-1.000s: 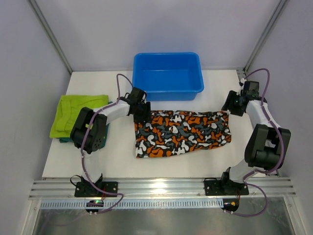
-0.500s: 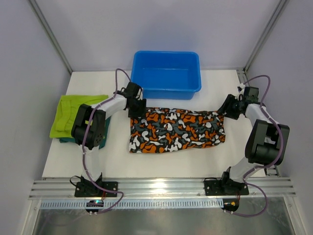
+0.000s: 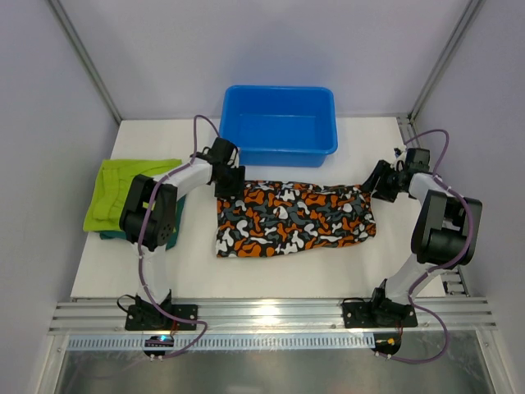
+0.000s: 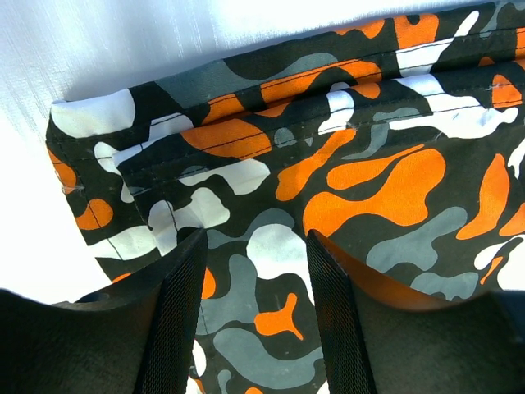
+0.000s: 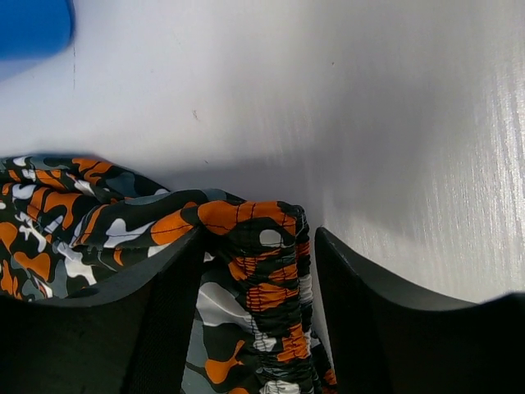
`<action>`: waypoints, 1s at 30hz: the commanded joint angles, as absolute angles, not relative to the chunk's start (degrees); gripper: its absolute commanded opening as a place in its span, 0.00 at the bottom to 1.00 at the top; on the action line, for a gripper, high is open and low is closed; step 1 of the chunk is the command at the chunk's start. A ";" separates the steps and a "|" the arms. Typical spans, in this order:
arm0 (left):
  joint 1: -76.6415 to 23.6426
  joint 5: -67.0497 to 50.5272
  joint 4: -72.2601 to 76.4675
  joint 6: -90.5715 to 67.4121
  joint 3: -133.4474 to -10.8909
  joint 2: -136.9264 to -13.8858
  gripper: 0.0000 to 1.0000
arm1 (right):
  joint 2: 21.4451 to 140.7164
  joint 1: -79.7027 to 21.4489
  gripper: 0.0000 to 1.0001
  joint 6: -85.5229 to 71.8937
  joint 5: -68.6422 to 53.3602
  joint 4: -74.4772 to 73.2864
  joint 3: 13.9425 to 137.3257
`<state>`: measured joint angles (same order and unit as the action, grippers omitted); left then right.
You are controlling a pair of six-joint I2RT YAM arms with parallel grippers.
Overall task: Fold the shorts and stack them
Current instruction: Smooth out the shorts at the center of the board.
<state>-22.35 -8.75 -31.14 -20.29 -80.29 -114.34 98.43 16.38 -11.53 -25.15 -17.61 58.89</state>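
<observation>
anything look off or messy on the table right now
Only the camouflage shorts: their waistband corner at the right tool is bunched into a ridge instead of lying flat. Nothing looks spilled or damaged.

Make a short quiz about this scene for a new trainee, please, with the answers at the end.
1. True or false: the camouflage shorts lie inside the blue tub.
2. Which thing lies at the left side of the table?
A. the lime shorts
B. the camouflage shorts
C. the blue tub
3. Which gripper, left or right, stands over the elastic waistband of the camouflage shorts?

Key
1. False: they lie spread on the table, in front of the tub.
2. A
3. The right gripper.
</observation>
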 commanded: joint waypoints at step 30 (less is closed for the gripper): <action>-17.67 -2.55 -29.88 -22.94 -77.43 -120.76 0.53 | 103.53 17.49 0.06 -14.94 -21.62 -9.31 64.06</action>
<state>-21.89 -7.99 -30.33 -19.73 -79.88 -114.63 102.63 17.12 -16.43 -25.45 -11.31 60.82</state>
